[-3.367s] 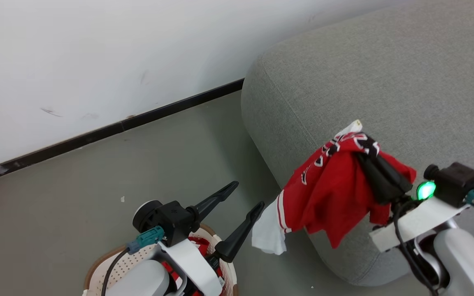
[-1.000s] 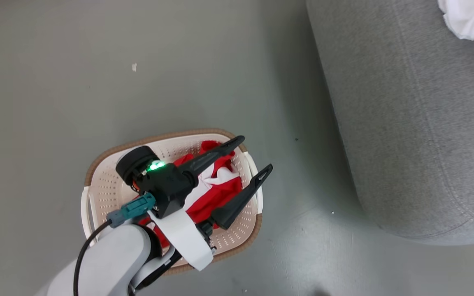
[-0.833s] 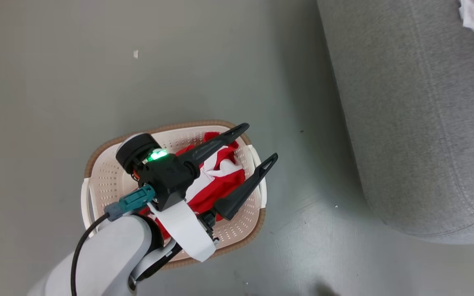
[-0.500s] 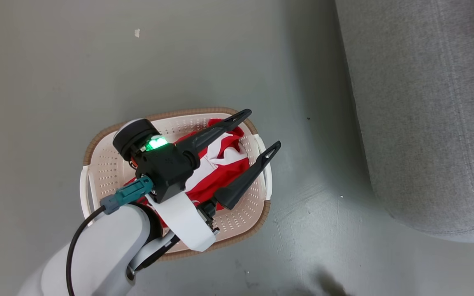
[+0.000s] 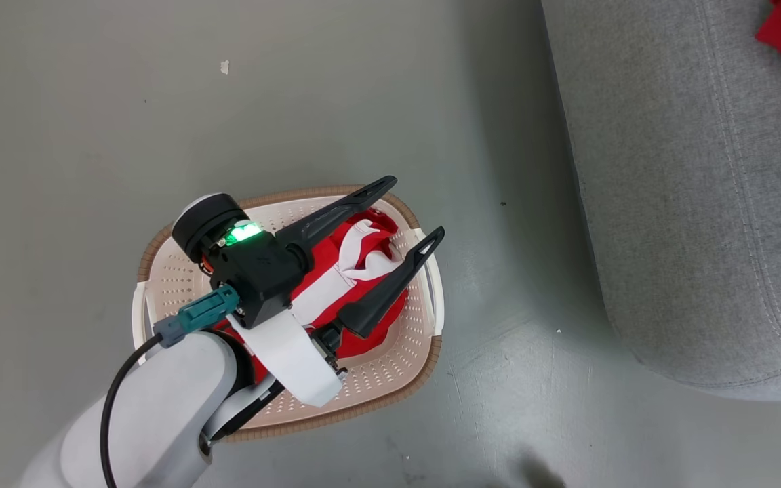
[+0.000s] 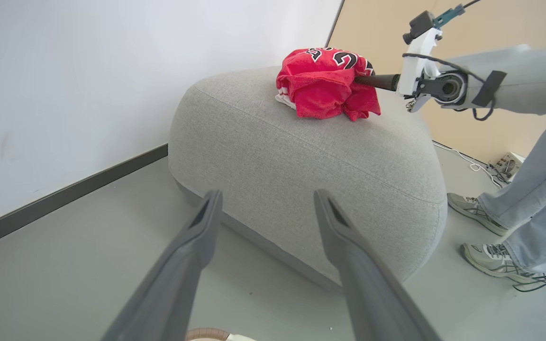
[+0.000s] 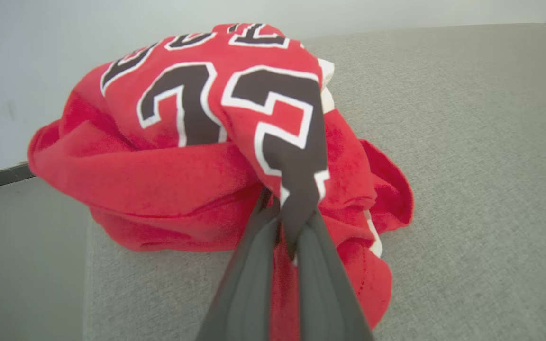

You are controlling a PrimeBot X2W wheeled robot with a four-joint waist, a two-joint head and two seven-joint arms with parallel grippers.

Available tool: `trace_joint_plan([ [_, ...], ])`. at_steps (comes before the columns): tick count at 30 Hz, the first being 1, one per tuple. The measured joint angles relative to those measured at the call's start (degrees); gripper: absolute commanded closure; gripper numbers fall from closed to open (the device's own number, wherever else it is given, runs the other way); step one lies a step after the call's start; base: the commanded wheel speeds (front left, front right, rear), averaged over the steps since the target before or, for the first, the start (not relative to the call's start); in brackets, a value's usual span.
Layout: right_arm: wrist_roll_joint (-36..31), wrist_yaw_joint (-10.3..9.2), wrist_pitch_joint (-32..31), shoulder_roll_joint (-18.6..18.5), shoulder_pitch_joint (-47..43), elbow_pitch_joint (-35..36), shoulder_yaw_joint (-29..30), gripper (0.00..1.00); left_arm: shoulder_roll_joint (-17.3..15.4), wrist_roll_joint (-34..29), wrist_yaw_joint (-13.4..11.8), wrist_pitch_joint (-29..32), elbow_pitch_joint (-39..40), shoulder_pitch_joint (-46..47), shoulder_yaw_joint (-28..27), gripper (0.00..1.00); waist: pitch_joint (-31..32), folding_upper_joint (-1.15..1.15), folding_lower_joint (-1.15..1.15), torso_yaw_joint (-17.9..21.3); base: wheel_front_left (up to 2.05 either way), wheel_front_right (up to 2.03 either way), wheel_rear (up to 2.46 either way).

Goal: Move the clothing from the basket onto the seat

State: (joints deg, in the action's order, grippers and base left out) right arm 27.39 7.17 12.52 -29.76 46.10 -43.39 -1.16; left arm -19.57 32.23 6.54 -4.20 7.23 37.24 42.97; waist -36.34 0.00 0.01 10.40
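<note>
The left pincer [image 5: 416, 206] hangs spread wide over the shorts [image 5: 356, 271], bunched diagonally across the basket [image 5: 390, 366]. The right pincer [image 7: 291, 213] clenches the crumpled jersey [image 7: 206, 118] on the seat [image 5: 689, 203]; open floor [image 5: 92, 135] lies between basket and seat.

Smooth grey floor [image 5: 262, 102], matte, with faint scuffs and a pale sheen off the lower corner of the seat [image 5: 689, 203]. One small white speck [image 5: 224, 66] lies well out on it. Plain white wall [image 6: 88, 71], dark skirting board [image 6: 64, 195] along its foot. Tan panel [image 6: 514, 23] beyond the seat. White cable and power strip [image 6: 504, 164] on the floor there. Light soft, even.
</note>
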Motion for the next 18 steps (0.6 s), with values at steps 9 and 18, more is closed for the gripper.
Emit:
trace_joint_plan([
  [9, -1.0, 0.00, 0.2, 0.3, 0.0, -0.4, -0.2, 0.00, -0.1, 0.5, 0.2, -1.6, -1.6, 0.0, 0.2, 0.00, 2.3, 0.00, 0.00, 0.6, 0.00, 0.00, 0.00],
  [18, 2.4, 0.00, -0.6, 0.2, -0.2, -3.0, -1.0, 0.00, 0.1, 1.0, 0.2, -2.6, -2.9, -0.1, 0.6, 0.00, 4.9, 0.00, 0.00, 1.6, 0.00, 0.00, 0.00],
])
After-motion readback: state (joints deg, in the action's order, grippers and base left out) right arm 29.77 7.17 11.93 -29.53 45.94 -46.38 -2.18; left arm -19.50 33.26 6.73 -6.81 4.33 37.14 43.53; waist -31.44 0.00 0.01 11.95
